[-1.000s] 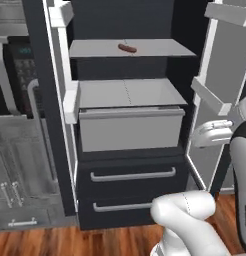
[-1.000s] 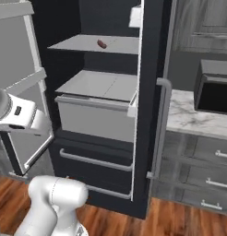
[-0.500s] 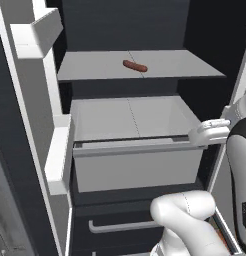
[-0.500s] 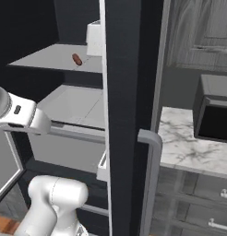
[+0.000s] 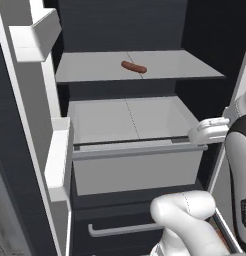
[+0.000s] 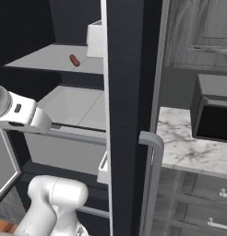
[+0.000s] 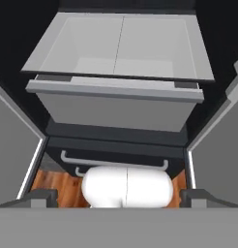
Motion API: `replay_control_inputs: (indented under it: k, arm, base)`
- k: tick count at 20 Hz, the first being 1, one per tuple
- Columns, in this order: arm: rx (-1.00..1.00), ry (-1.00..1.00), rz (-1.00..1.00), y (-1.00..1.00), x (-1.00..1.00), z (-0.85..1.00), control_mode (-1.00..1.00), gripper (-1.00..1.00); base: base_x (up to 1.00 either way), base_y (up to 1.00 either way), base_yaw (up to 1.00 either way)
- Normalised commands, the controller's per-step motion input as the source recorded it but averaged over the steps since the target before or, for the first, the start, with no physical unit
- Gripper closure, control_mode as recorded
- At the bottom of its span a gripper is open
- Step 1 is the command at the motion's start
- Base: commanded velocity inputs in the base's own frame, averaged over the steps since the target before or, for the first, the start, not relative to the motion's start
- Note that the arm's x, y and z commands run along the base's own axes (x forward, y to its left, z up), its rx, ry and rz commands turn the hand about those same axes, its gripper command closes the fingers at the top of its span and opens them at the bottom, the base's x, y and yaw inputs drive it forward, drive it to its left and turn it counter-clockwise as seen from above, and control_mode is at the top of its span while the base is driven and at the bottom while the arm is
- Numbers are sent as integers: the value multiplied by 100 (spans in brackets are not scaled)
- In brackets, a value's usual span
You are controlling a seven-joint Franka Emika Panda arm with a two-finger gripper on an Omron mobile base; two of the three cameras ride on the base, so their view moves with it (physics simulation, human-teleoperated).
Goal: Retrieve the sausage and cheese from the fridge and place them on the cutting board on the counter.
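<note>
The sausage [image 5: 133,67] is seen lying on the fridge [image 5: 25,150] shelf above the pale bin [image 7: 116,104]; the gripper [image 7: 119,196] is held spread wide, grasping nothing.

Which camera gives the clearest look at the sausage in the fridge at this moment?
The left base view: the sausage lies unobstructed on the fridge's upper shelf, seen lengthwise. In the right base view it is smaller and foreshortened, near the open door's edge. The hand view looks at the bin below that shelf instead.
</note>
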Motion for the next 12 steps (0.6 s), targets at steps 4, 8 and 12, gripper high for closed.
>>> replay_control_inputs:
  k: [4, 8, 12]
  arm:
    - [-12, -32, 5, 3, 0, 23, -100, -100]
    - [-12, -32, 9, 0, 11, 49, -100, -100]
    - [0, -9, 8, 0, 68, 31, -100, -100]
  base:
    - [10, 1, 0]
    - [0, 0, 0]
    - [0, 0, 0]
